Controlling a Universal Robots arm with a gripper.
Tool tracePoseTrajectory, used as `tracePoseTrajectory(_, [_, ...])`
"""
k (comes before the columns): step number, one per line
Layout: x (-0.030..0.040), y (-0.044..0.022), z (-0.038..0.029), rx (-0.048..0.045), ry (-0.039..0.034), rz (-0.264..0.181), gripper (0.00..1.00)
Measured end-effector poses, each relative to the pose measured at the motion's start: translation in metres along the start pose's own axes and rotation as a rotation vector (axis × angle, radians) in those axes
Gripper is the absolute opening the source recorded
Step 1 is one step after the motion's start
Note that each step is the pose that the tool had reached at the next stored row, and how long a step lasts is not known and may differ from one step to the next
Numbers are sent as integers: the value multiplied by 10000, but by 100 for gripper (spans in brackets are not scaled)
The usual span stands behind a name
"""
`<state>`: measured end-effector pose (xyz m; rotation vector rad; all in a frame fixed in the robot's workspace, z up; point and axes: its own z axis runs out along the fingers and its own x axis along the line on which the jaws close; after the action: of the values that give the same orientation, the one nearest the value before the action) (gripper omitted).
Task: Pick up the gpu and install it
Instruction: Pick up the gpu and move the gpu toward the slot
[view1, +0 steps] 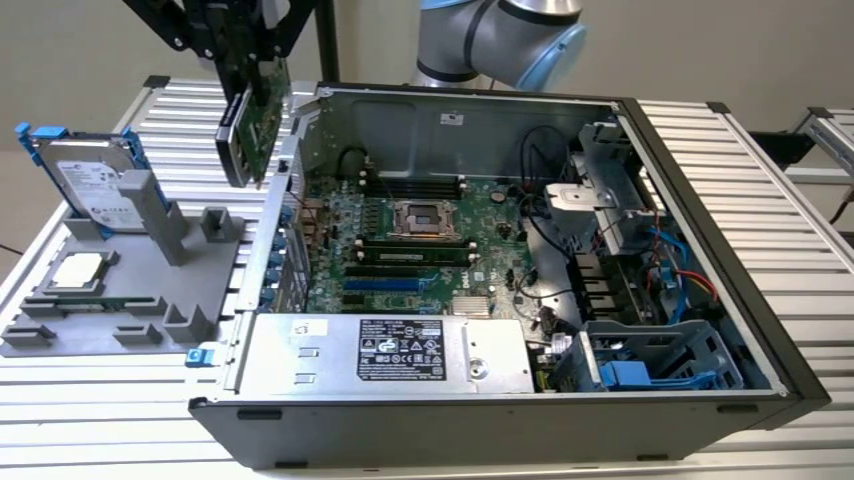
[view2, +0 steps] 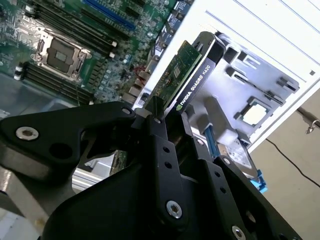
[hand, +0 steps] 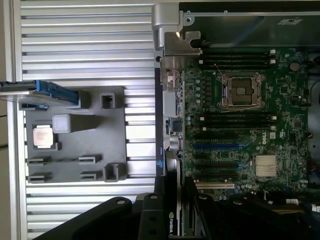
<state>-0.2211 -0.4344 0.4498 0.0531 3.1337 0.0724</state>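
The gpu (view1: 256, 115), a green card with a black cooler on one face, hangs edge-down in the air over the exterior view's left wall of the open computer case (view1: 694, 180). My gripper (view1: 244, 70) is shut on the card's upper part. In the second wrist view the gripper (view2: 167, 112) clamps the gpu (view2: 187, 75), which points away from the camera with the motherboard (view2: 95, 40) off to one side. In the first wrist view the gpu (hand: 171, 220) shows edge-on between the fingers (hand: 162, 192), beside the case wall, with the blue slots (hand: 215, 147) of the motherboard (hand: 280, 115) off to one side.
A grey fixture tray (view1: 120, 300) on the slatted table holds a silver hard drive with blue rails (view1: 94, 185) and a square CPU chip (view1: 74, 272). Inside the case sit the power supply (view1: 387, 355), cables (view1: 674, 275) and a drive cage (view1: 667, 365). The arm's base (view1: 501, 35) stands behind.
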Motion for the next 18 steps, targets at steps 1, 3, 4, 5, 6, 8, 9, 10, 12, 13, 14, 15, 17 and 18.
tracePoseTrajectory(1, [-4,0,0,0,0,0,0])
tracePoseTrajectory(3, [-13,0,0,0,0,0,0])
tracePoseTrajectory(4, [-17,1,0,1,0,-1,0])
tracePoseTrajectory(5, [-21,1,0,1,0,0,0])
tracePoseTrajectory(6, [-25,1,0,0,0,0,0])
tracePoseTrajectory(8, [-34,1,0,0,0,0,0])
tracePoseTrajectory(9, [-39,1,0,0,0,0,0])
tracePoseTrajectory(10, [-43,2,0,0,0,0,0])
tracePoseTrajectory(12, [-53,2,0,0,0,0,0])
tracePoseTrajectory(13, [-59,2,0,0,0,0,0])
tracePoseTrajectory(14, [-64,2,0,0,0,0,0])
tracePoseTrajectory(15, [-69,2,0,1,0,0,0])
tracePoseTrajectory(17, [-79,3,0,1,0,0,0])
tracePoseTrajectory(18, [-84,3,1,0,0,0,0])
